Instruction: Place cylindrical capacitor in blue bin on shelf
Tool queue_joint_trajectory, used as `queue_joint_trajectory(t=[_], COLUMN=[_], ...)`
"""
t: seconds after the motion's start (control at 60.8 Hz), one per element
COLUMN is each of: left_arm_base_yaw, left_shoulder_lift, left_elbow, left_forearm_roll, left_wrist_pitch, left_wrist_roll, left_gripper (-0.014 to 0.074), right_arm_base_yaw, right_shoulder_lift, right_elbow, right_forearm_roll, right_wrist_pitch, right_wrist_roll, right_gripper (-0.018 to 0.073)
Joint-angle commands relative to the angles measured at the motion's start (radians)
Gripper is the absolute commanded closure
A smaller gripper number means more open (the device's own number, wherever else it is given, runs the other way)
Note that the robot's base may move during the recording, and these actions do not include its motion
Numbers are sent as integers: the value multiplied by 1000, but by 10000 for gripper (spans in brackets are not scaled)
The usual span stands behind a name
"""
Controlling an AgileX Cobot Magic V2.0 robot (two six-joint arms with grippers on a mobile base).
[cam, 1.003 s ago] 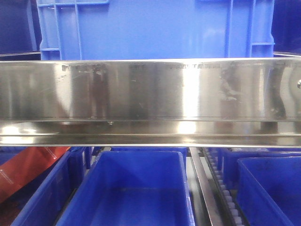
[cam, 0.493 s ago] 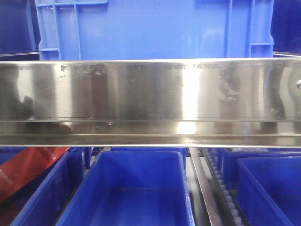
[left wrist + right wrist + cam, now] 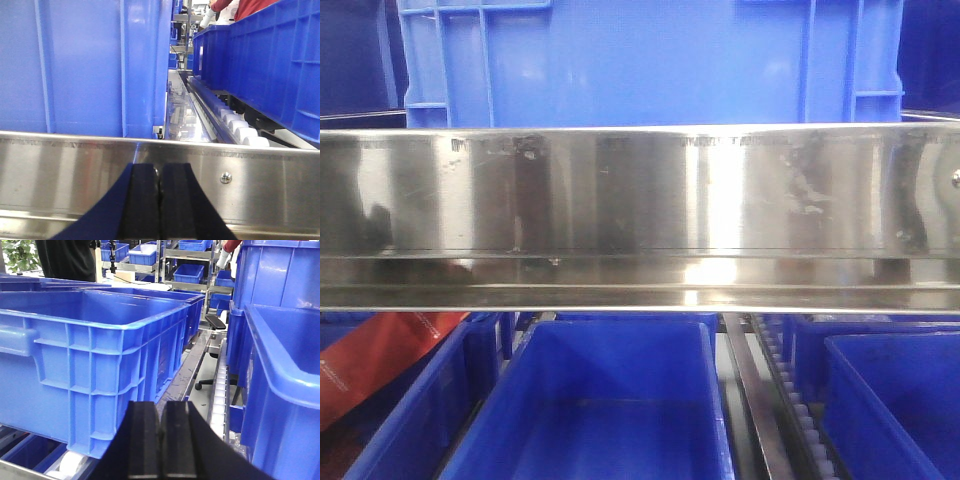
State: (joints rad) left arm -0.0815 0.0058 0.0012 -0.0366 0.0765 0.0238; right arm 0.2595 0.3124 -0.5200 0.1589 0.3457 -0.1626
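Past the bins you see more steel racks [image 3: 187,260] holding small blue plastic crates [image 3: 186,272], a leafy green plant [image 3: 21,255] at far left, and a black swivel chair [image 3: 212,322] on pale floor.

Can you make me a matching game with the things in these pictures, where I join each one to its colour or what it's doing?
Things:
1. shelf rail
2. left gripper
3. blue bin
4. red bag

Clues:
A. open-topped, below the rail
B. shiny silver
C. closed, black fingers together
D. at the lower left, beside the bins

Pairs: 1-B, 2-C, 3-A, 4-D
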Motion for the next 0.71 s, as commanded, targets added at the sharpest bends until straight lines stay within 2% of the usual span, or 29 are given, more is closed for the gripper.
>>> queue_joint_trajectory(t=[0.0,0.345,0.395,0.411,0.51,0.691], left_arm_base_yaw=[-7,-7,-7,-7,-7,-7], left_shoulder_lift=[-6,-6,-6,-6,-6,-6], left_elbow=[-1,-1,-1,-1,-1,-1], left_forearm_roll=[-7,-7,-7,-7,-7,-7], left_wrist_pitch=[-20,-20,-20,-20,-20,-20], left_wrist_roll=[-8,-8,-8,-8,-8,-8], left_gripper=[678,678,678,678,678,678], right_arm_base_yaw=[-8,-25,-54,-64,-144,-248], right_shoulder_lift=[-6,-18,-31,-36,-77,-176], right_elbow=[2,26,54,64,145,308], right_forearm_roll=[-7,-14,-14,-14,-11,15], right_wrist_pitch=[-26,-26,-26,-96,-161,-165], right_wrist_roll=[-3,-3,-3,-3,-3,-3], right_gripper=[701,701,701,701,701,701])
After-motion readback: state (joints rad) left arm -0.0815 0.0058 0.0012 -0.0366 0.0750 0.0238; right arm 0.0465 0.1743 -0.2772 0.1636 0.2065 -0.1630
